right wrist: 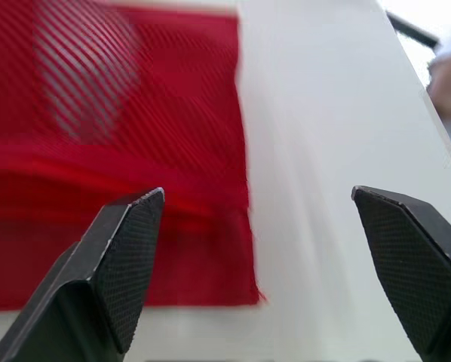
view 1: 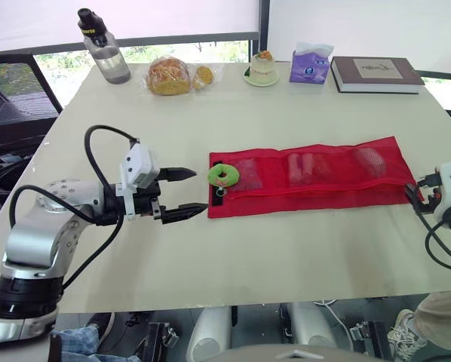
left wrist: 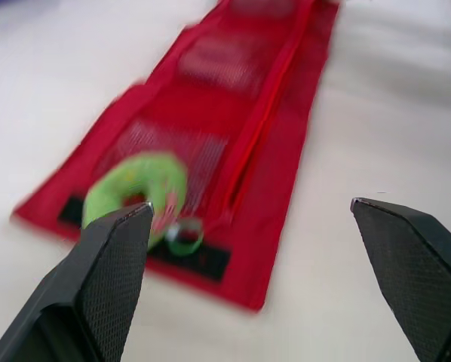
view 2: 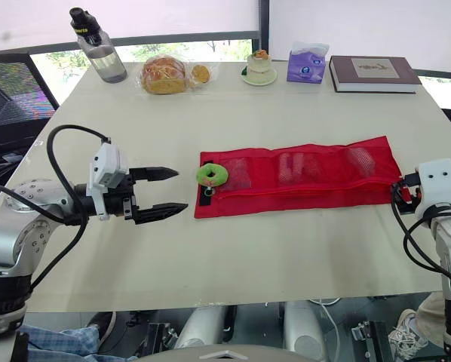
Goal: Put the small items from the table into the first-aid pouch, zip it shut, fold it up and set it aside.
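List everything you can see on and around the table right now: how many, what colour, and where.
table: one, cream, under everything
pouch: one, red mesh, laid out flat at the table's middle right
ring: one, green, on the pouch's left end
bottle: one, clear with a black cap, far left corner
bread: one clear bag, golden brown, far edge beside the bottle
cake: one, pale, on a small plate at the far middle
tissue box: one, purple, right of the cake
book: one, dark brown, far right
legs: two, one in beige trousers below the near right corner, one in blue trousers below the near left corner
left gripper: black, open, just left of the pouch
right gripper: black, open, at the pouch's right end
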`<act>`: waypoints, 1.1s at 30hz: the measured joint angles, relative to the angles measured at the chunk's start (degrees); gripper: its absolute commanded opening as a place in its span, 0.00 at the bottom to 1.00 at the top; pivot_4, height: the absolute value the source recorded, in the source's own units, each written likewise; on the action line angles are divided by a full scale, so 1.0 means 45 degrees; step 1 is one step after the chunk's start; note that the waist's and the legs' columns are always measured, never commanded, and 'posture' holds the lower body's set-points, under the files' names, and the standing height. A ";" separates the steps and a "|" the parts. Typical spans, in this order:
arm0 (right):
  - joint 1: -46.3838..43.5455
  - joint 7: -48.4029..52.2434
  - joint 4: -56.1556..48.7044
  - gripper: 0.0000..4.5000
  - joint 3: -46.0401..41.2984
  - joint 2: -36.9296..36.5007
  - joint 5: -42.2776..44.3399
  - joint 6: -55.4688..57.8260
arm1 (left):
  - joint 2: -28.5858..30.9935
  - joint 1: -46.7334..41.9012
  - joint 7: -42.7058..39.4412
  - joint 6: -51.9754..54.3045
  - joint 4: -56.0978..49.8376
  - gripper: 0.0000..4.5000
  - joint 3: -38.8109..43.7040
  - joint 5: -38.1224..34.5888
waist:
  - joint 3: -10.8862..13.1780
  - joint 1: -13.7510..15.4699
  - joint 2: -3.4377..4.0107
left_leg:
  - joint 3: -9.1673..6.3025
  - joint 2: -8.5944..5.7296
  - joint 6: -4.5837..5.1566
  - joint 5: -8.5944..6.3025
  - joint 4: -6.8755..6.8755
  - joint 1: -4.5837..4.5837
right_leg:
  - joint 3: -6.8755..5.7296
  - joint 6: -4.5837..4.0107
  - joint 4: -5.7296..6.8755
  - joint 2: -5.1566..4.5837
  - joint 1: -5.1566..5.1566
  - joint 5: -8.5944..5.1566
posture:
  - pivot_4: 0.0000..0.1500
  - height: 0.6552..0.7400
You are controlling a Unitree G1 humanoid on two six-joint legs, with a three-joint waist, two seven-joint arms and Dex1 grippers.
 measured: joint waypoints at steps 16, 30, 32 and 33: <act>0.2408 0.4932 -0.4958 0.97 -0.1224 -0.0659 0.6177 0.0726 | -0.2542 -0.0089 0.3427 0.4747 0.1689 1.00 0.0770 -0.2172 | -0.0001 0.0102 -0.0008 | -0.0007 0.0006 -0.0001 -0.0001 0.0012 -0.0012 | -0.0024 0.0002 -0.0030 -0.0008 0.0013 0.0008 | 1.00 1.00; 0.1718 0.3758 -0.6369 0.97 -0.1180 -0.0946 0.8665 0.1250 | -0.3759 -0.2764 0.4411 0.8944 0.4538 1.00 0.1217 -0.3902 | -0.0007 0.0116 -0.0016 | -0.0015 -0.0001 -0.0001 0.0000 0.0012 -0.0009 | -0.0029 0.0000 -0.0026 -0.0011 0.0017 0.0013 | 1.00 1.00; 0.1711 0.3644 -0.6591 0.97 -0.1181 -0.1220 0.9543 0.1499 | -0.3866 -0.2973 0.4218 0.9339 0.4928 1.00 0.1129 -0.4072 | -0.0008 0.0123 -0.0015 | -0.0014 -0.0006 -0.0001 0.0000 0.0012 -0.0010 | -0.0028 -0.0005 -0.0027 -0.0018 0.0019 0.0011 | 1.00 1.00; 0.1708 0.3519 -0.6705 0.97 -0.1190 -0.1344 1.0014 0.1613 | -0.3914 -0.3092 0.4099 0.9470 0.5141 1.00 0.1020 -0.4117 | -0.0012 0.0124 -0.0022 | -0.0015 -0.0006 -0.0001 0.0000 0.0013 -0.0007 | -0.0028 -0.0005 -0.0028 -0.0020 0.0024 0.0011 | 1.00 1.00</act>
